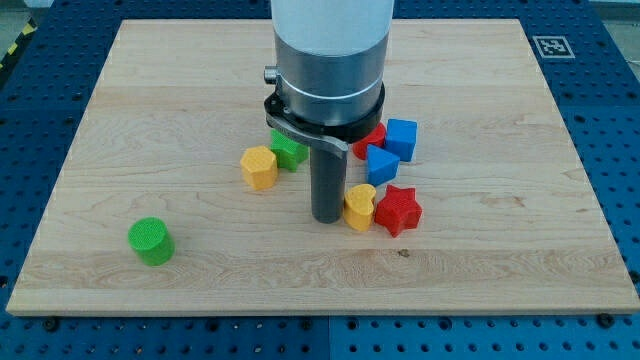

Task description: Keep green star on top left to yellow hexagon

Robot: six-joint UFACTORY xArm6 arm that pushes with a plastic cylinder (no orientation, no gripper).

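Top centre of the camera view is hogged by the arm's big grey and white body, which drops in from the view's top and covers a good chunk of the blocks behind it. No fingers on this rig, just a dark rod, and my tip [328, 217] sits on the wood just to the view's left of the yellow heart [360, 207], close enough that I can't tell if they touch. Green star [290, 151] is half tucked behind the arm, touching the yellow hexagon [259, 167] on its upper right side. Red star [398, 210] is pressed against the heart. Two blue blocks, a cube [402, 138] and a wedge-looking one [381, 164], sit by a red block [373, 137] that's mostly hidden, shape unclear. Green cylinder [151, 241] sits alone at lower left. Light wooden board [500, 260] rests on a blue perforated table [615, 150].
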